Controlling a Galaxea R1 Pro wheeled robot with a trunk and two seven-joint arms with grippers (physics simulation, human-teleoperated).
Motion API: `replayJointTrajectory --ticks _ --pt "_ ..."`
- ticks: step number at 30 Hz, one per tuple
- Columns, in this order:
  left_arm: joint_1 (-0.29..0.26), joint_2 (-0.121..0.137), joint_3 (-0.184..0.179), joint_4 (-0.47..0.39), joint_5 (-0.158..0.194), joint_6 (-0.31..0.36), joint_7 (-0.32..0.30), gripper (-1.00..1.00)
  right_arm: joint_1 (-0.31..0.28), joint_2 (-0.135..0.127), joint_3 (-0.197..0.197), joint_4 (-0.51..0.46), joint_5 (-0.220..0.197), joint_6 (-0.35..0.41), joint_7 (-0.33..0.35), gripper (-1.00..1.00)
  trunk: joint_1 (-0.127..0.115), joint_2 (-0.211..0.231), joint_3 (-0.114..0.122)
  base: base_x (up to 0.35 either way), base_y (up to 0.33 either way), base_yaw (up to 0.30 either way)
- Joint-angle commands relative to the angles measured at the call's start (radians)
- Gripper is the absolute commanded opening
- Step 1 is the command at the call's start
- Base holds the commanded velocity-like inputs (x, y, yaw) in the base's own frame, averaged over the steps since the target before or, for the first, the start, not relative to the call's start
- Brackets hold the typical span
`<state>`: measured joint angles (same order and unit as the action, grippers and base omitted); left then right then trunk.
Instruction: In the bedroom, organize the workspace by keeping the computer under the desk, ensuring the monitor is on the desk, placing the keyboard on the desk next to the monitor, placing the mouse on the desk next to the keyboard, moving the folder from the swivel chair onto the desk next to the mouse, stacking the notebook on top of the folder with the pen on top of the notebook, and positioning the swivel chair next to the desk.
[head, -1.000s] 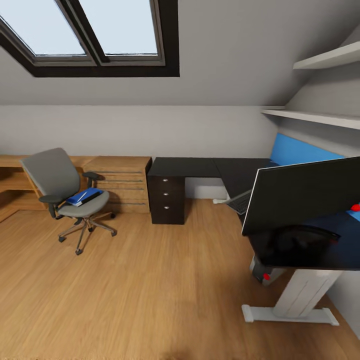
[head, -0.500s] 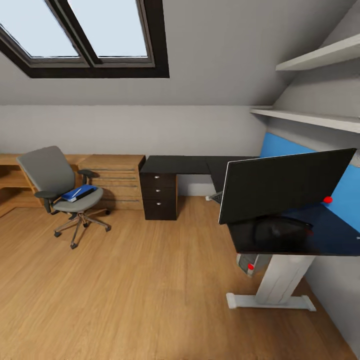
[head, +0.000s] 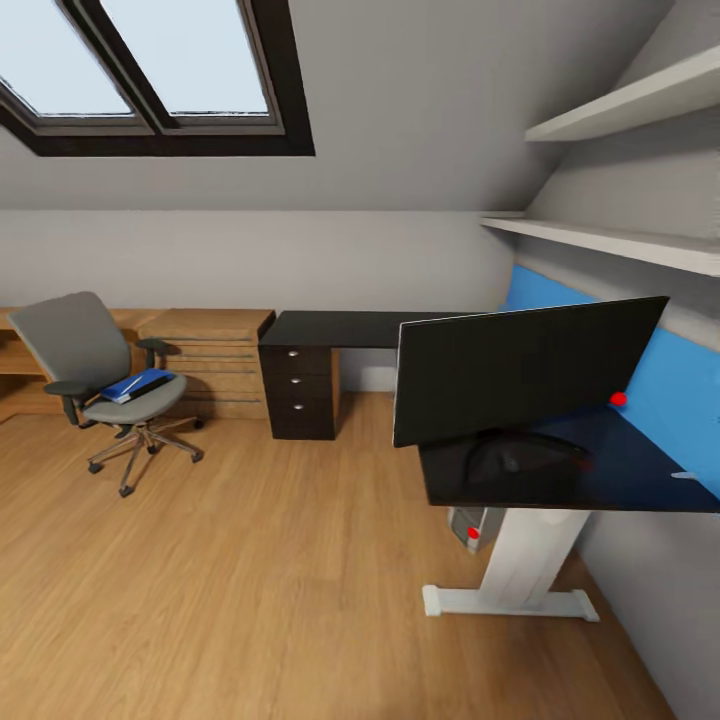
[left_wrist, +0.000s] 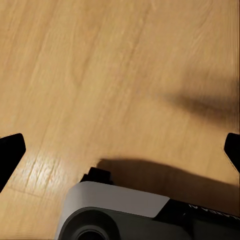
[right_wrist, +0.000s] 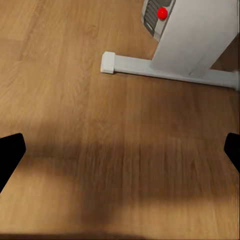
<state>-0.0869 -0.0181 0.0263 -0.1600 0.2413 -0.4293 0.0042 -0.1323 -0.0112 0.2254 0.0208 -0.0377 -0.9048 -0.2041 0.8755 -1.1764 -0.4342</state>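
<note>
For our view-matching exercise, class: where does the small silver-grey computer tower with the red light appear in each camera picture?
Head view: the computer sits low and right of centre, under the desk, behind its white leg.
Right wrist view: the computer is at the top edge, cut off by the frame.
Left wrist view: light wood floor.
Shared landmark: the desk's white foot bar.

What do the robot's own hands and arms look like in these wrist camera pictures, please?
Little of them shows. The left hand has two black, blunt fingertips at the picture's edges, and below them a rounded light grey housing over darker grey and black parts. The right hand shows two matching black fingertips. No cables are visible.
</note>
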Motion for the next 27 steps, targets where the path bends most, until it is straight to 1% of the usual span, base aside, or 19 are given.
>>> replayJointTrajectory --ticks 1,27 --pt "-0.001 0.000 0.002 0.000 0.001 -0.003 0.000 1.00 -0.001 0.000 0.008 0.002 -0.004 -0.003 -0.004 1.00 0.000 -0.001 -0.001 0.000 -0.341 0.000" --pt "-0.001 -0.001 0.003 0.000 0.001 -0.003 0.000 1.00 -0.001 0.000 0.009 0.002 -0.004 -0.003 -0.004 1.00 0.000 -0.001 -0.001 0.000 -0.341 0.000"
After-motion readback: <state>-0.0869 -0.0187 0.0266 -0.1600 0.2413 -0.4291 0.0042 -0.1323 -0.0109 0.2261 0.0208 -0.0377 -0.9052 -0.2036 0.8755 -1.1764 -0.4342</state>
